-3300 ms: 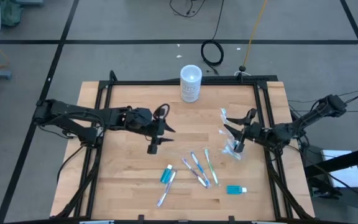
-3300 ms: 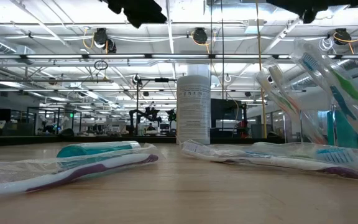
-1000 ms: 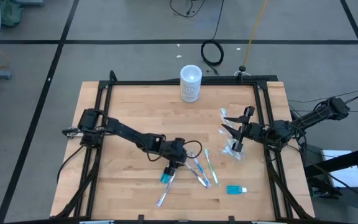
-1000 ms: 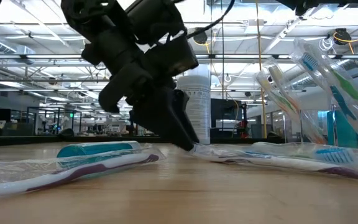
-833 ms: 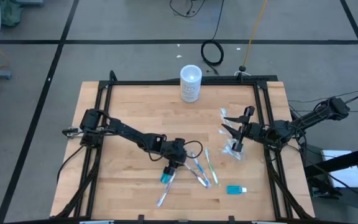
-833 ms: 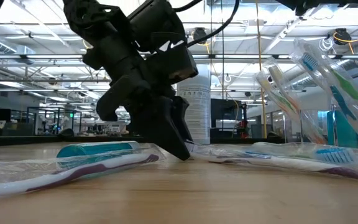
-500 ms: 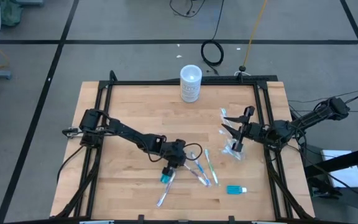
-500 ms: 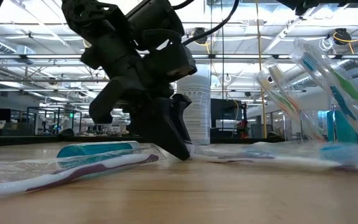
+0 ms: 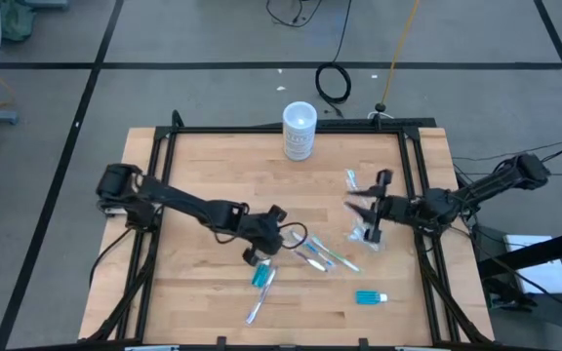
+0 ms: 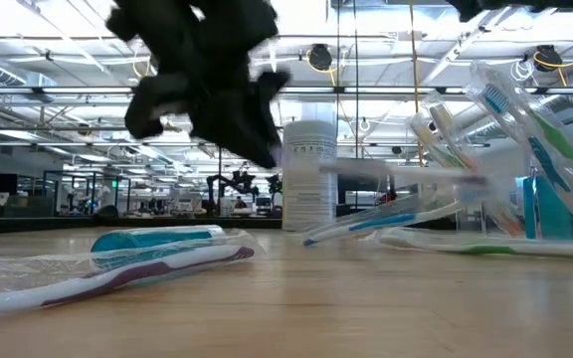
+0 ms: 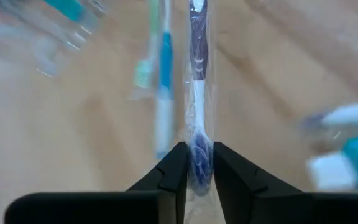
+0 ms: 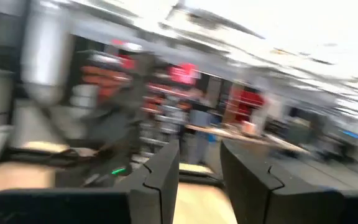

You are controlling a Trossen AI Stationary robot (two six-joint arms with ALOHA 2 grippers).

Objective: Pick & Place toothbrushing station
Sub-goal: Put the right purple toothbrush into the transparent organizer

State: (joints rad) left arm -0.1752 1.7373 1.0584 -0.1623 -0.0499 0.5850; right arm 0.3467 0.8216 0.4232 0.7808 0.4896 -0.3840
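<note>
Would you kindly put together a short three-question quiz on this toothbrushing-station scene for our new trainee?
1. True or false: the left end effector is shut on a wrapped toothbrush.
2. Where does the frosted container stand? A) far edge of the table, B) near edge, C) inside the clear cup.
3. Fill in: the lone teal tube lies nearer the ____ arm.

Key: 1 true; 2 A; 3 right.
</note>
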